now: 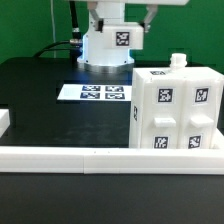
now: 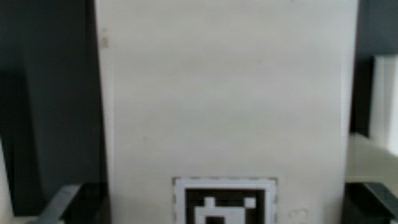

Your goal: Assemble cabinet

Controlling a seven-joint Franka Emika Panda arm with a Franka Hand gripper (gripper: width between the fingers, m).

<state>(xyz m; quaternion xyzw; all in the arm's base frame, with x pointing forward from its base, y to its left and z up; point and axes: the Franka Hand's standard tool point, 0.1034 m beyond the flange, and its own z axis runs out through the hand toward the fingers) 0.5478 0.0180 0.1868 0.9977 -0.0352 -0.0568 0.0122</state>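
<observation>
The cabinet (image 1: 172, 105), a boxy white body with square black-and-white tags on its faces, stands upright on the dark surface (image 1: 40, 100) toward the exterior view's right, with a small white knob on top. Just beside it, toward the exterior view's left, the marker board (image 1: 100, 92) lies flat. Behind the board is the robot base (image 1: 108, 42). A long low white rail (image 1: 90, 155) runs across the front, close to the cabinet's foot.

In the wrist view a tall white panel (image 2: 222, 90) fills the middle, with 1 tag (image 2: 224, 205) near its lower edge. The gripper (image 2: 217, 208) has 2 grey fingers (image 2: 57, 205), spread with 1 on each side of this panel. They pinch it.
</observation>
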